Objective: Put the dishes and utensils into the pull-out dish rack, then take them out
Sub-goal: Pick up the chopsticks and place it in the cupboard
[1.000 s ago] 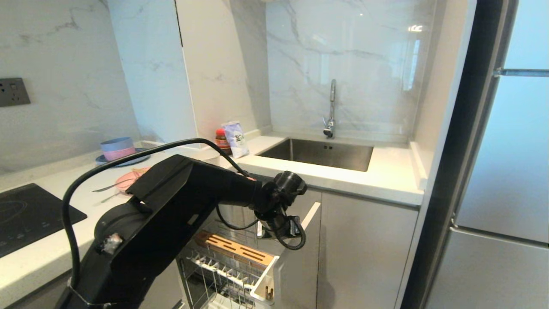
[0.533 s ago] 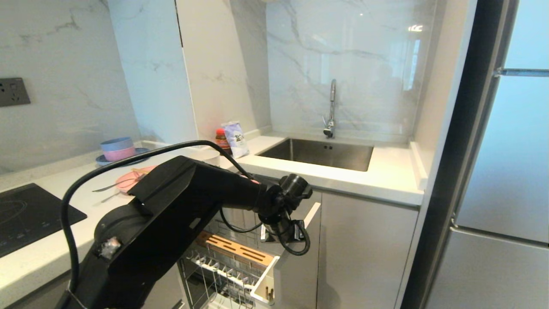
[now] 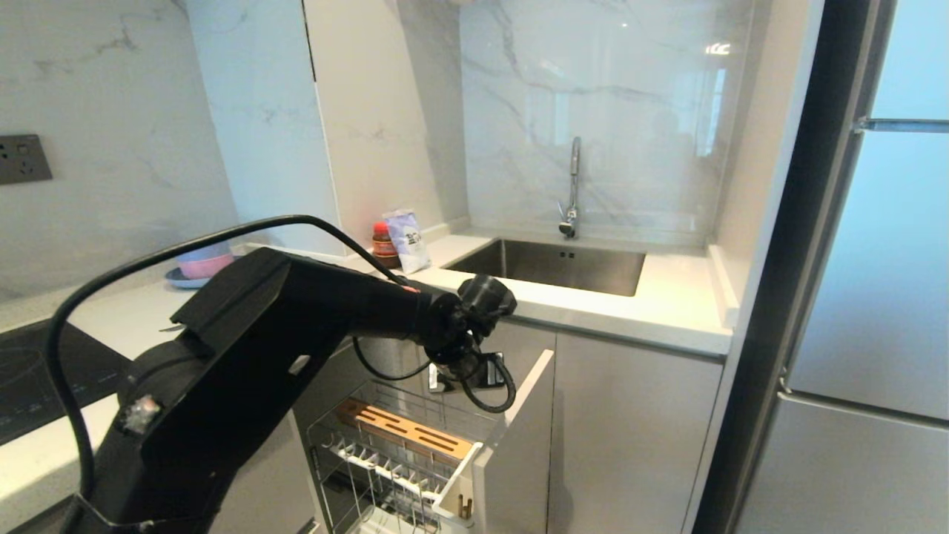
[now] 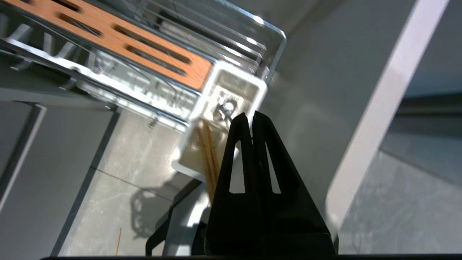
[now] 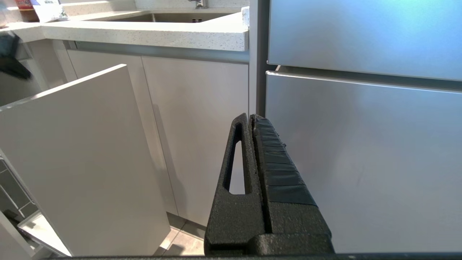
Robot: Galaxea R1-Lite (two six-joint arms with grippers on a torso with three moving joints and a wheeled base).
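Two chopsticks (image 4: 209, 151) stand tilted inside the white cutlery holder (image 4: 223, 108) at the front corner of the pull-out dish rack (image 3: 400, 445), with a metal utensil (image 4: 226, 107) deeper in the same holder; I cannot tell if it is the fork. The rack is drawn out from the cabinet under the table (image 3: 637, 311), and its pale panel front (image 3: 519, 445) stands at the right side of the wire basket. The slotted wooden strip (image 3: 404, 434) lies across the basket, just behind the row of plate prongs (image 3: 378, 467).

The left end effector (image 4: 251, 116) hangs above the cutlery holder, pointing down, with its fingers (image 4: 241, 144) pressed together and holding nothing. In the head view the left arm (image 3: 311, 326) covers much of the table on the left, so the pink plate and the speckled bowl are hidden. Only the stacked blue and pink bowls (image 3: 204, 263) and part of the blue plate under them show behind it.

The right end effector (image 5: 252, 117) is parked low beside the fridge door (image 5: 361, 162), fingers together and empty.
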